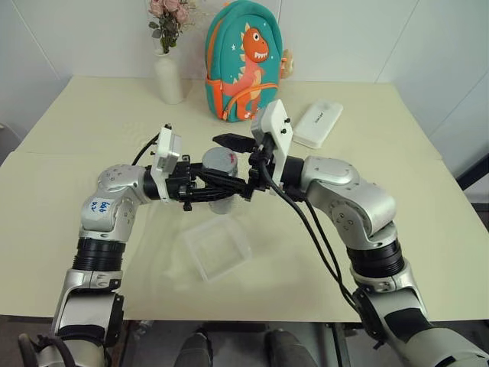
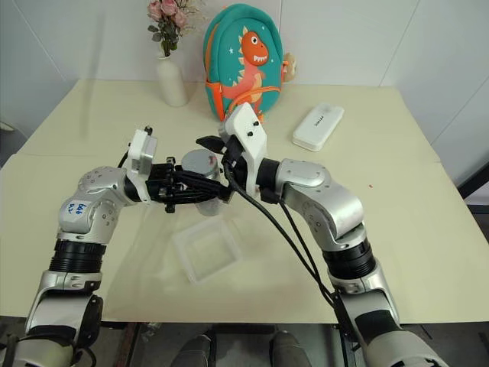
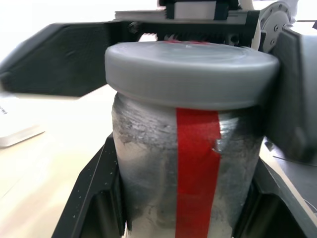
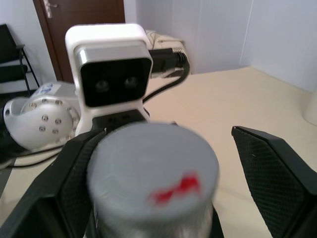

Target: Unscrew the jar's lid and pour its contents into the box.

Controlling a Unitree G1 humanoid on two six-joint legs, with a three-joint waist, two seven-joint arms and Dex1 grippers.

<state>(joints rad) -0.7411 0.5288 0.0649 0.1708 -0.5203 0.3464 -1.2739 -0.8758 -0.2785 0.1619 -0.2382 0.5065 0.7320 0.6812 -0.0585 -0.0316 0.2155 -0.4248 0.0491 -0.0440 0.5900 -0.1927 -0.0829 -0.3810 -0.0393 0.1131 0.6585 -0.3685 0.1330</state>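
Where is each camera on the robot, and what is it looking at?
Left eye view: on the head, looking down at the table; both arms show.
Right eye view: beside it, same scene, with the box.
Left wrist view: on the left wrist, looking along the left gripper, shut on the jar.
Right wrist view: on the right wrist, looking along the right gripper, open around the lid.
Both wrist views share the jar and lid.

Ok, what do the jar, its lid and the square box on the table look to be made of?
The small clear cylindrical jar, clamped in the left pincer, looks like clear plastic or glass with a red label stripe. Its flat round grey lid looks like matte moulded plastic. The shallow square transparent box looks like thin glossy plastic, since the table shows through it.
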